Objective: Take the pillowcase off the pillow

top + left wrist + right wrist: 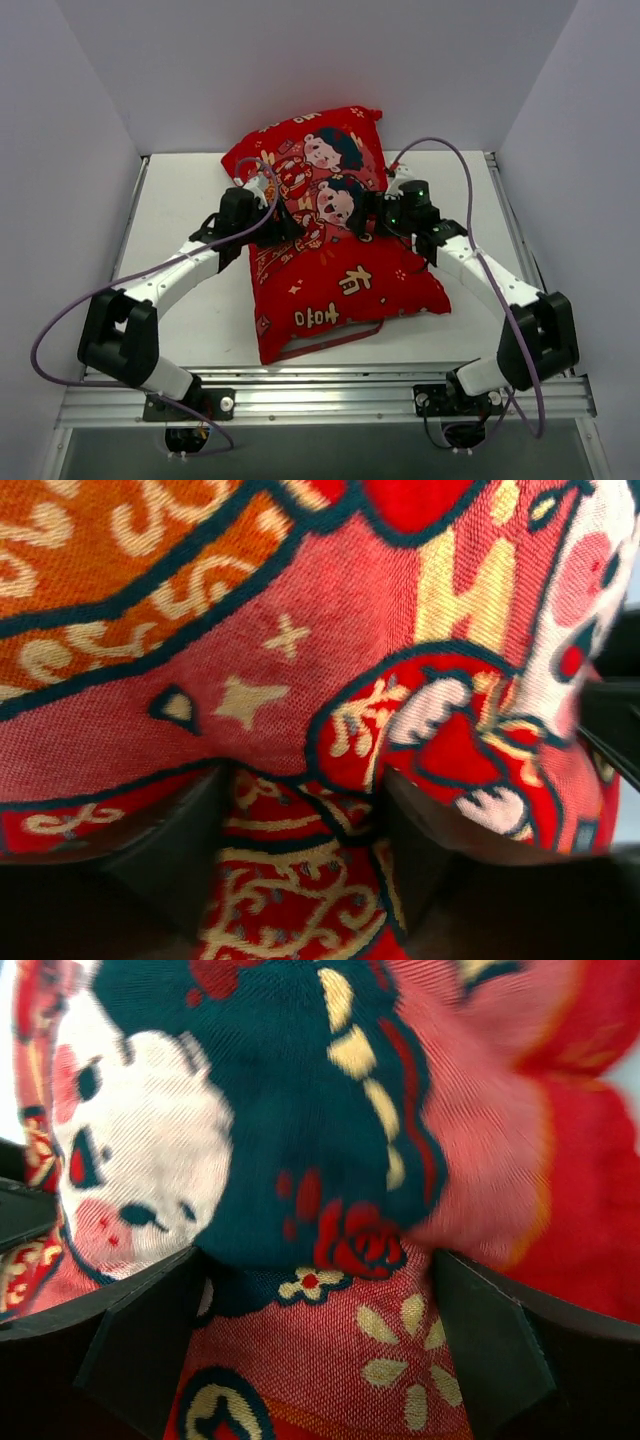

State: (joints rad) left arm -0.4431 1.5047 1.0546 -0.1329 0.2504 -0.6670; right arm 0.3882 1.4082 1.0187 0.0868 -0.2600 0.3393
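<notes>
**Red printed pillowcase (340,290) being pressed from both sides at mid-worktop**

The pillowcase is being observed lying plump and slantwise on the white worktop (190,200), one end toward the back wall and the other toward the arm bases. The left end effector (285,228) is being pressed against its left side and the right end effector (368,222) against its right side, beside the two cartoon children. In the left wrist view, the fingers (180,860) are being held apart, with patterned fabric bulging between them. In the right wrist view, the fingers (140,1350) are being held wide apart, with a dark-haired cartoon face and a flower motif between them. Neither is being seen clamped on the cloth.
</notes>
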